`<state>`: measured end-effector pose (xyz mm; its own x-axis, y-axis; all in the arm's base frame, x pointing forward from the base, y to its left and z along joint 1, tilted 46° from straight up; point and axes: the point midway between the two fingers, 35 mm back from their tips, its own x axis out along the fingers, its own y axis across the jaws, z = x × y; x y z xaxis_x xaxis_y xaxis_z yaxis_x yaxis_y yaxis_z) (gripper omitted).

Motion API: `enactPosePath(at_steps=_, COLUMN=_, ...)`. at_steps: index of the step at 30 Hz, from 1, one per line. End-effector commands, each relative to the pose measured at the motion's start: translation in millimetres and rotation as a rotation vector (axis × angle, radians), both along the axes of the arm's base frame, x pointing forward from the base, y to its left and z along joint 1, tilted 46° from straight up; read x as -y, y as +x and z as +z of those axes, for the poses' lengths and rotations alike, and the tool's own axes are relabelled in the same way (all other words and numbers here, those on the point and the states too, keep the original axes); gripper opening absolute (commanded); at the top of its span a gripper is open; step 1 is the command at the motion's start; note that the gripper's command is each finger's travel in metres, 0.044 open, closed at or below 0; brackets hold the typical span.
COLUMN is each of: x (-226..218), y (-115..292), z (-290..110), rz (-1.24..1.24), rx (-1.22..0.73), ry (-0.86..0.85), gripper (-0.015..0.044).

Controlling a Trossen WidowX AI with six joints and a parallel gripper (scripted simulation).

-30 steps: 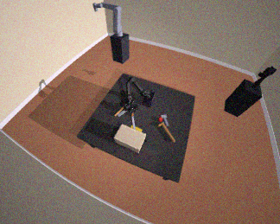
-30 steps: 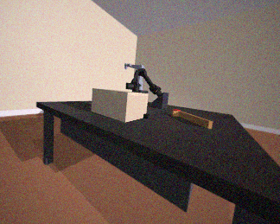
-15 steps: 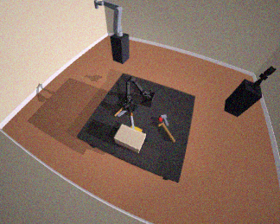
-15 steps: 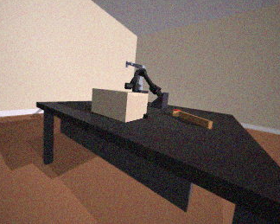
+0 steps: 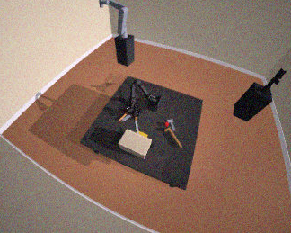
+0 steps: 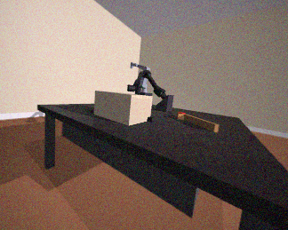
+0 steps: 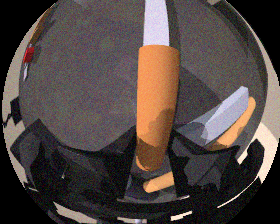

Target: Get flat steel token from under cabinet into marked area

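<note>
My gripper is shut on the orange handle of a scraper with a long pale flat blade. The blade points toward the beige cabinet and its tip reaches the yellow marked area in front of it. The arm stands behind the cabinet in the exterior view. The steel token is not visible in any view.
A second orange-handled tool with a pale blade lies on the dark table just beside my fingers. A wooden-handled tool with a red part lies to the right of the cabinet.
</note>
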<state>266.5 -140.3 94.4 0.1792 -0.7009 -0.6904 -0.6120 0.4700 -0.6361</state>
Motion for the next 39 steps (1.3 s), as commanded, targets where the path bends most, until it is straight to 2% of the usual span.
enactPosePath(at_steps=1, x=1, y=2, z=5, rz=-0.017, rx=0.030, ry=-0.002, gripper=0.0000)
enactPosePath(at_steps=23, x=1, y=2, z=5, rz=-0.136, rx=0.151, ry=0.030, gripper=0.0000)
enactPosePath(at_steps=39, x=8, y=-12, z=8, rz=-0.129, rx=0.143, ry=0.028, gripper=0.0000)
